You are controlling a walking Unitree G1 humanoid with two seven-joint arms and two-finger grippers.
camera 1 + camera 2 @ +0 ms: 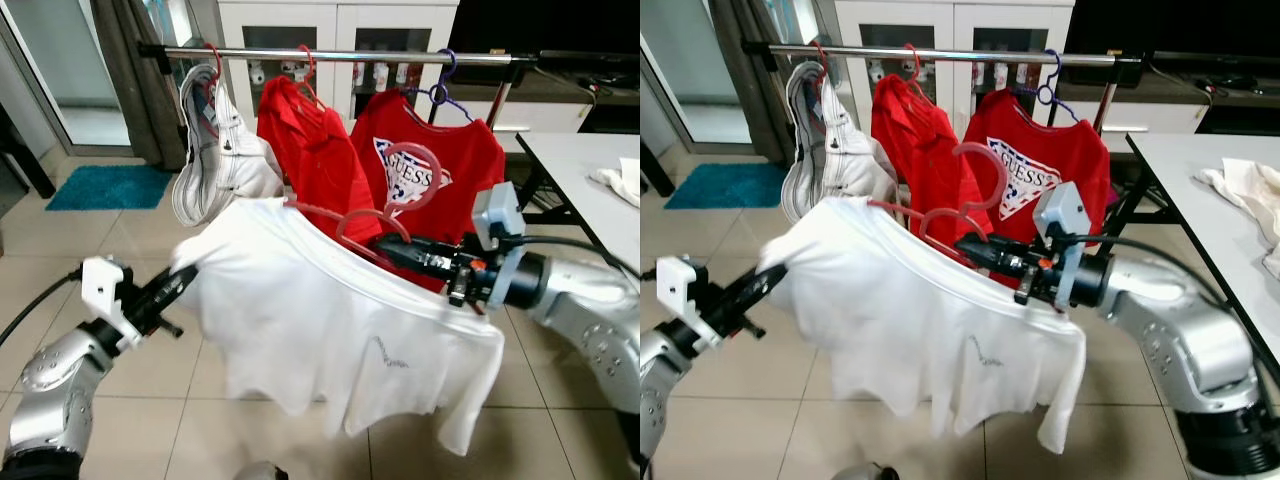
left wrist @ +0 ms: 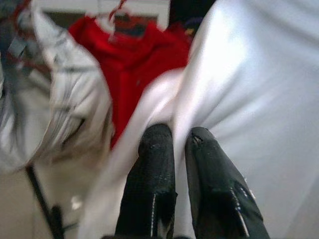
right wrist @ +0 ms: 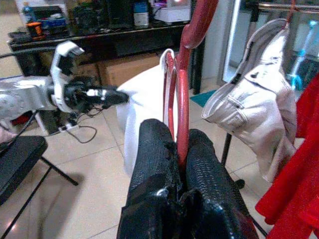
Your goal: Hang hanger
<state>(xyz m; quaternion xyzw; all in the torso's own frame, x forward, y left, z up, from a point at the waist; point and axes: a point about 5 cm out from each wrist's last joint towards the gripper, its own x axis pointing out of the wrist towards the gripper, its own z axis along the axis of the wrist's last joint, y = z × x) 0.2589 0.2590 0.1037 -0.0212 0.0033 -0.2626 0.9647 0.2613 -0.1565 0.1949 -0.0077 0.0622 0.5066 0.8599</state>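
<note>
Three garments already hang on the clothes rail (image 1: 330,55) in the left eye view: a pair of white trousers (image 1: 215,150), a red shirt (image 1: 315,155) and a red printed tee (image 1: 440,170); below and in front of the rail, the right gripper (image 1: 385,245) holds a red hanger (image 1: 400,205) carrying a white T-shirt (image 1: 320,320), while the left gripper (image 1: 185,280) touches the shirt's far shoulder. From the right eye view, a white table (image 1: 1200,190) stands beside the rail with a pale cloth (image 1: 1245,185) on it. Seen by the left wrist camera, the two black fingers (image 2: 154,189) sit nearly together, pinching a fold of the white shirt. Seen by the right wrist camera, the fingers (image 3: 154,164) are clamped tight on the hanger's red neck, the white trousers hanging near it
</note>
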